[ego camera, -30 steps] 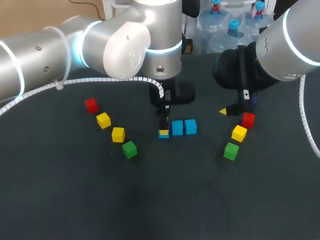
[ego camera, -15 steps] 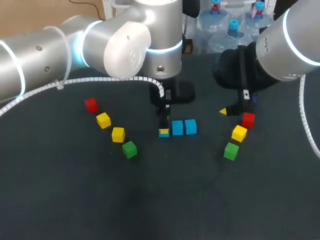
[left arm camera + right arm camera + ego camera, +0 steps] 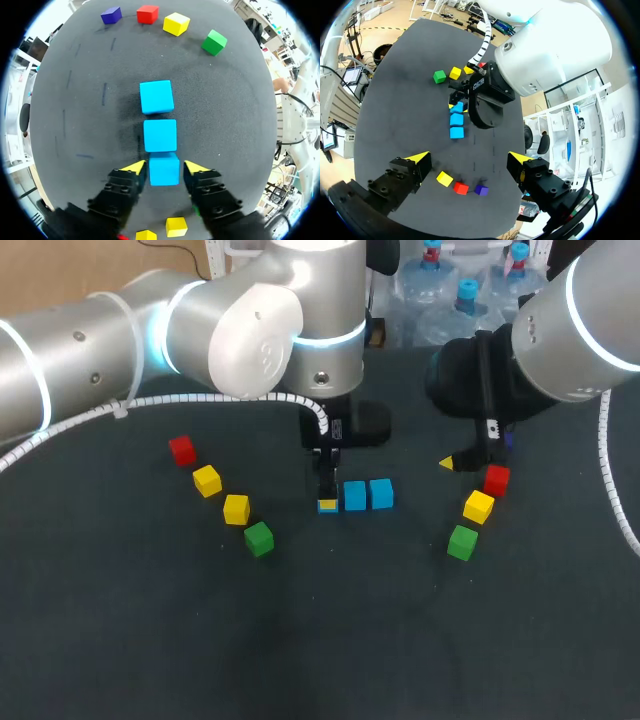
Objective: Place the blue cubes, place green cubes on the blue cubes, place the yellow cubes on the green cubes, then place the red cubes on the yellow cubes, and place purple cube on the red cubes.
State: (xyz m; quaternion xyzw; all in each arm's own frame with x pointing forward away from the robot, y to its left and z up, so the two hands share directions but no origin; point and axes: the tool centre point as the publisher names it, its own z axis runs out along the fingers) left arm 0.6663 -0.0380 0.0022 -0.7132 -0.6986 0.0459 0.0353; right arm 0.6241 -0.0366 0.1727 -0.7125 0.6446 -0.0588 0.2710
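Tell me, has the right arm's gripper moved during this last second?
No. The right gripper sits exactly as far from the red cube as before.

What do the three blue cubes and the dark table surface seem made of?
The three blue cubes look like painted wood or hard plastic, which I cannot tell: even colour, crisp edges, little shine. The dark table surface looks like matte cloth or felt: no glare, faint scuff lines.
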